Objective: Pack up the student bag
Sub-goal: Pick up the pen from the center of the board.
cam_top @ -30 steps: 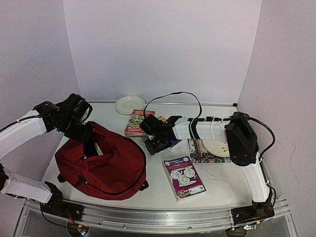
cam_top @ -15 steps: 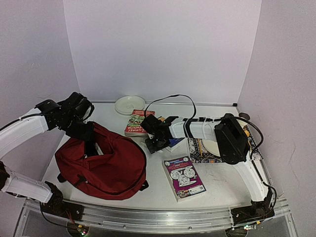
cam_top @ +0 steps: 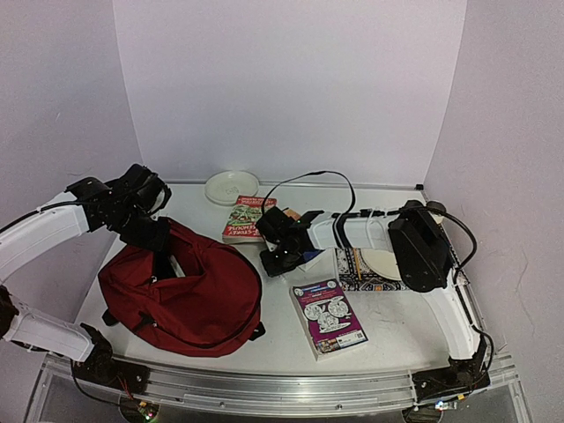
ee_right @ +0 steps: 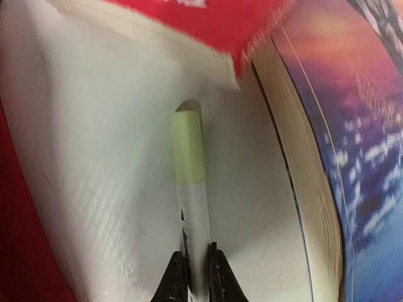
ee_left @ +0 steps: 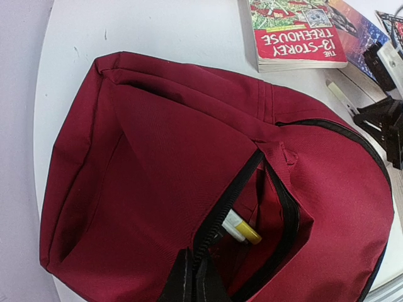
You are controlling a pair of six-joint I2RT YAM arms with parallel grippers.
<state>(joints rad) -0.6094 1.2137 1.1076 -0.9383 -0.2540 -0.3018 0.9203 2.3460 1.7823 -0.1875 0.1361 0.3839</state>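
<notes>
On the tabletop (cam_top: 397,326) | right pincer (ee_right: 196,253) clamped on green-capped marker (ee_right: 189,157) lying flat beside a blue book (ee_right: 359,163) | left pincer (ee_left: 192,278) pinching the student bag (ee_left: 151,157) at its zip edge

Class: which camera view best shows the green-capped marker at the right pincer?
The right wrist view: the green-capped marker fills the middle, cap and white barrel clear, right pincer closed on it. The left wrist view shows it small, near the edge; the top view hides it under the arm.

Built from white tubes (cam_top: 35,233) and black joints (cam_top: 423,251). Thin black cable (cam_top: 322,173) looping on the right. Pointy black fingers (ee_right: 177,277).
</notes>
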